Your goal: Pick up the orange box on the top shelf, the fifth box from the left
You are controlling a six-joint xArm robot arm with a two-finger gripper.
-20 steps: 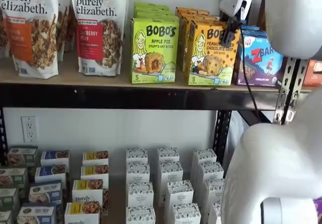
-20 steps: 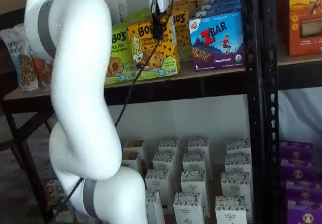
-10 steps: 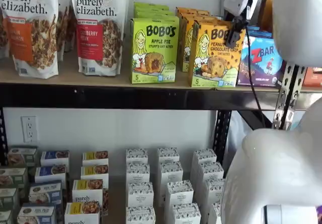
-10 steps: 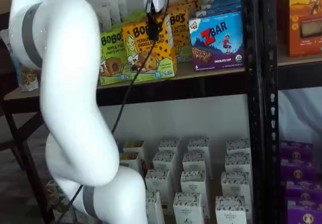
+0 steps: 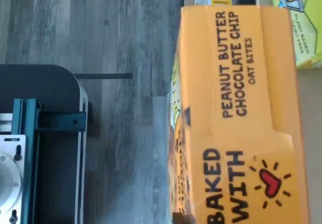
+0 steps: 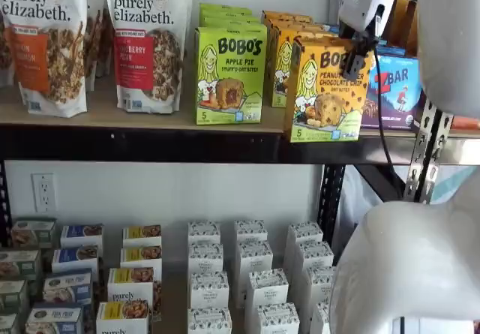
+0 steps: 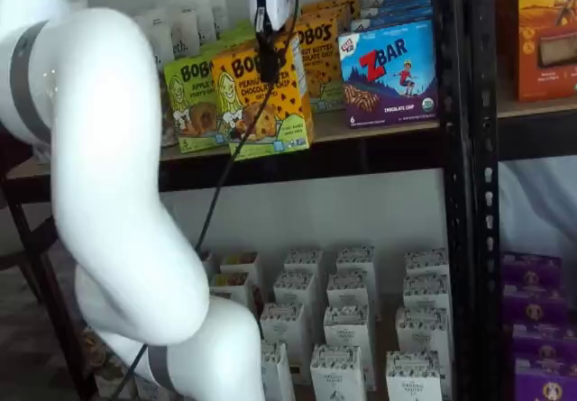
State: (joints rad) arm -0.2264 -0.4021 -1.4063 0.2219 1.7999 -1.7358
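The orange box (image 6: 324, 90), a Bobo's Peanut Butter Chocolate Chip carton, hangs tilted in front of its row, and its lower edge overlaps the black front rail of the top shelf (image 6: 150, 120). My gripper (image 6: 356, 56) comes down onto the carton's top right and is shut on it. In a shelf view the orange box (image 7: 261, 104) sits forward of the top shelf (image 7: 361, 129), with the gripper (image 7: 268, 59) on its upper edge. The right half of the wrist view is filled by the orange box (image 5: 236, 118), its "Peanut Butter Chocolate Chip" face close up.
A lime-green Apple Pie box (image 6: 230, 75) stands left of the held carton, with more orange cartons (image 6: 279, 45) behind it. A blue ZBar box (image 7: 388, 72) stands to the right. Granola bags (image 6: 146, 41) fill the shelf's left. Small white boxes (image 6: 251, 274) line the lower level. My white arm (image 7: 99, 194) blocks the left.
The orange box has come forward out of its row and slightly down, now overlapping the shelf's front rail. The gripper stayed closed on it while the arm drew back.
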